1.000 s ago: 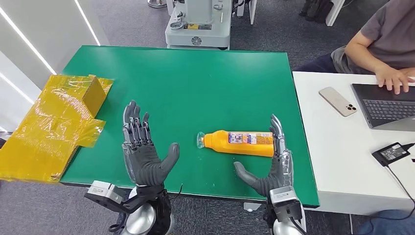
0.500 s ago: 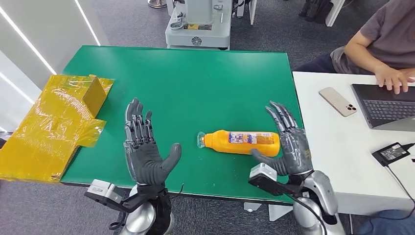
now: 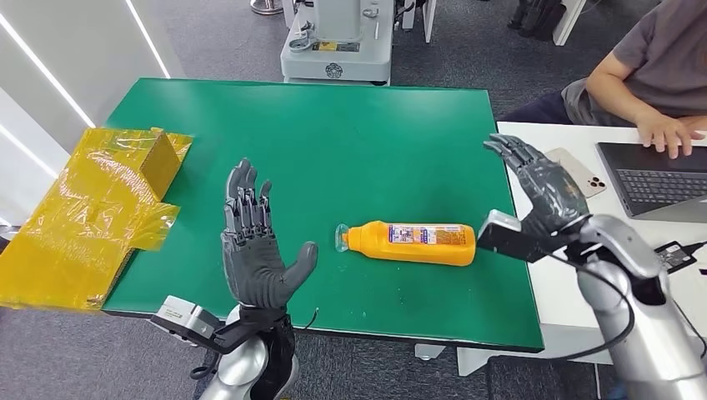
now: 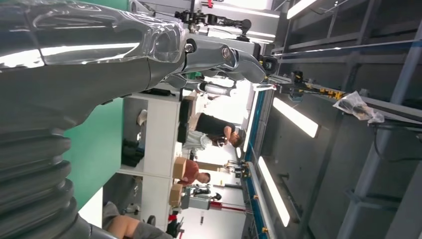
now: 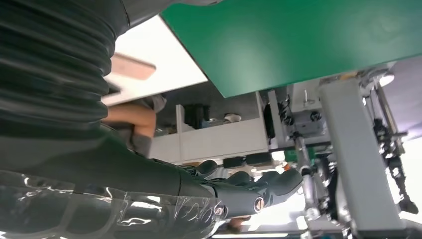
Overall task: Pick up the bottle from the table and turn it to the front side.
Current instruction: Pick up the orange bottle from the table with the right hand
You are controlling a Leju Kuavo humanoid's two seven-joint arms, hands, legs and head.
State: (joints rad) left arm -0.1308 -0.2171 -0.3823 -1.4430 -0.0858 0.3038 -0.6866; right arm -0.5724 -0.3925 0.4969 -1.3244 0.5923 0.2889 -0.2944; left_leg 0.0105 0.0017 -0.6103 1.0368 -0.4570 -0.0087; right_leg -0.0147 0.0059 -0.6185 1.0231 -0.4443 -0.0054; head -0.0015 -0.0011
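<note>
the bottle [image 3: 410, 242] lies on its side near the front edge of the green table [image 3: 350, 133], untouched, so the right hand [image 3: 540, 190] (fingers spread, empty, as are the left hand's [image 3: 258, 258]) should come down over its body and close evenly before lifting.

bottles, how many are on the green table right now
1. The orange bottle lies on its side near the front edge of the green table, between the two hands; none looks hidden.
</note>
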